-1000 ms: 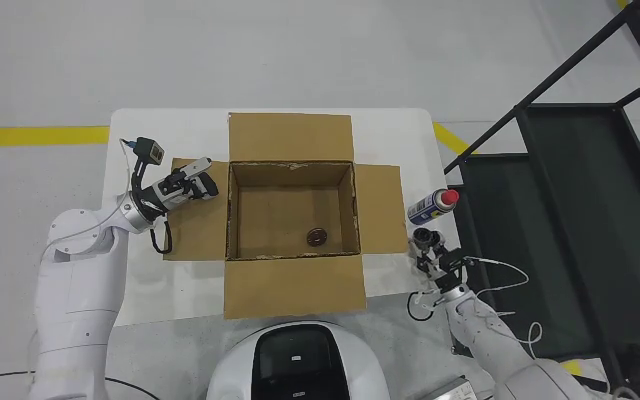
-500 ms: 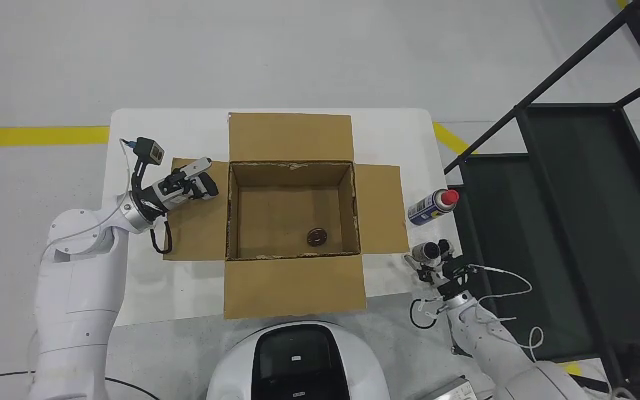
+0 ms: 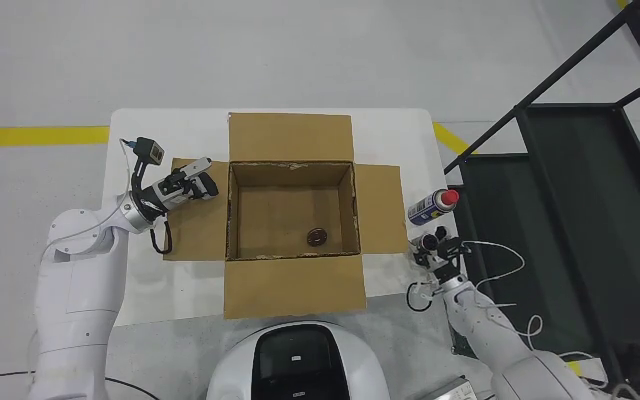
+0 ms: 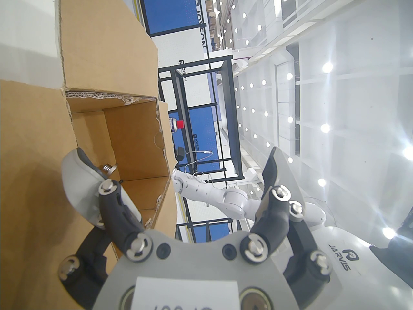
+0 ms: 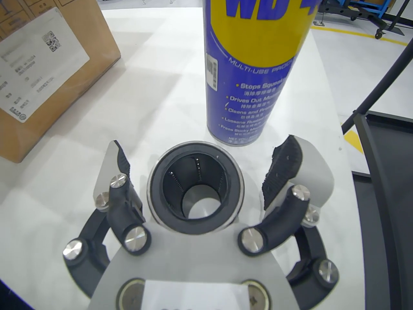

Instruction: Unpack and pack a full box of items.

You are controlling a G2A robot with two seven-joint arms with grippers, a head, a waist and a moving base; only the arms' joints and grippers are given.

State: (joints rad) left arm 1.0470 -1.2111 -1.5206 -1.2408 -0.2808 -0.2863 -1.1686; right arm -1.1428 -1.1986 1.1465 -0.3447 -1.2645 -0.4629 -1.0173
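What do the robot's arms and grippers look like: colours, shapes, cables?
The left arm and right arm are smooth white shells. The left gripper and right gripper each have a grey metal plate, black links with silver screws, and pale grey jaws with black pads. A black cable loops by the left wrist.

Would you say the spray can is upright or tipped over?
Upright: the spray can stands on its round base on the white table.

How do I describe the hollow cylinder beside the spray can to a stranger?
Find the open cardboard box on the table. Past its right flap stands a tall blue spray can. Beside it, between the right gripper's open fingers, is the short, dark, hollow linear bearing.
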